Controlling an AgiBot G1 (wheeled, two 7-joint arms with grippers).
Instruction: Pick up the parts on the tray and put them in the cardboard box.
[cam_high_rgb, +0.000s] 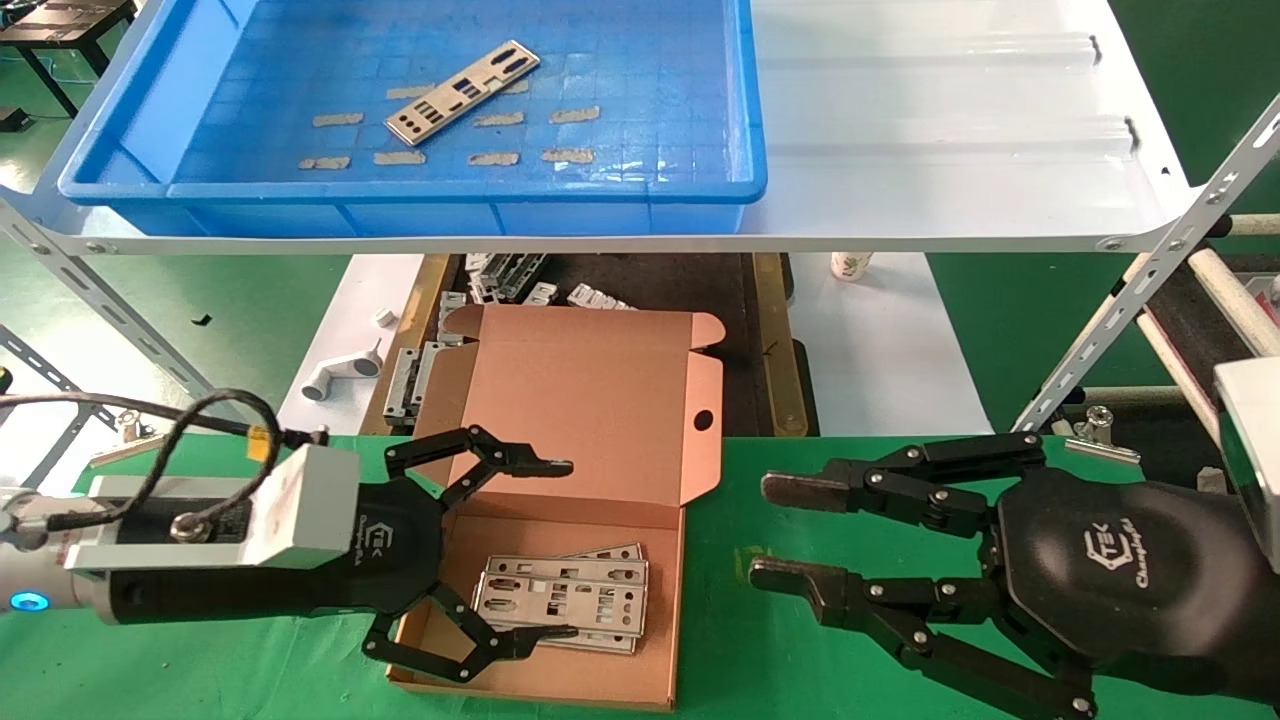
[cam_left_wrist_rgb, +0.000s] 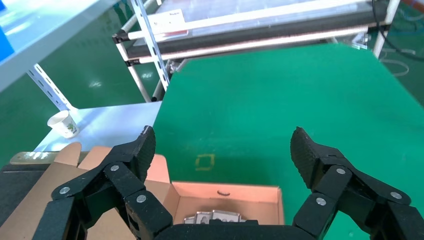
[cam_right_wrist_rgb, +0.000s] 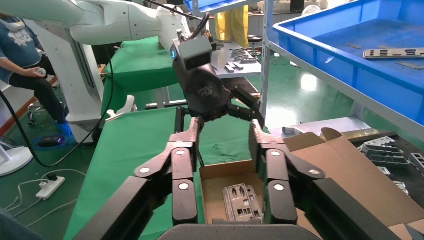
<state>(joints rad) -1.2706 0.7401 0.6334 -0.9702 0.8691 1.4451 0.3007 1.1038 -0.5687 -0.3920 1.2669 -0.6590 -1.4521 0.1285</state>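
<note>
One silvery punched part (cam_high_rgb: 462, 91) lies slanted on the floor of the blue tray (cam_high_rgb: 250, 190) on the upper shelf; the same part (cam_right_wrist_rgb: 395, 52) and tray (cam_right_wrist_rgb: 320, 55) show in the right wrist view. Below, the cardboard box (cam_high_rgb: 560, 690) sits open on the green table with stacked parts (cam_high_rgb: 562, 600) inside, also visible as parts (cam_right_wrist_rgb: 242, 200) in the right wrist view. My left gripper (cam_high_rgb: 560, 548) hovers over the box, open and empty. My right gripper (cam_high_rgb: 770, 530) is open just right of the box, holding nothing.
The white sheet-metal shelf (cam_high_rgb: 950, 130) carries the tray above the table. Grey brackets (cam_high_rgb: 410, 375) and a white plastic elbow (cam_high_rgb: 340, 372) lie behind the box. A small paper cup (cam_high_rgb: 850, 265) stands on the white surface beyond. A slanted shelf strut (cam_high_rgb: 1130, 300) is at right.
</note>
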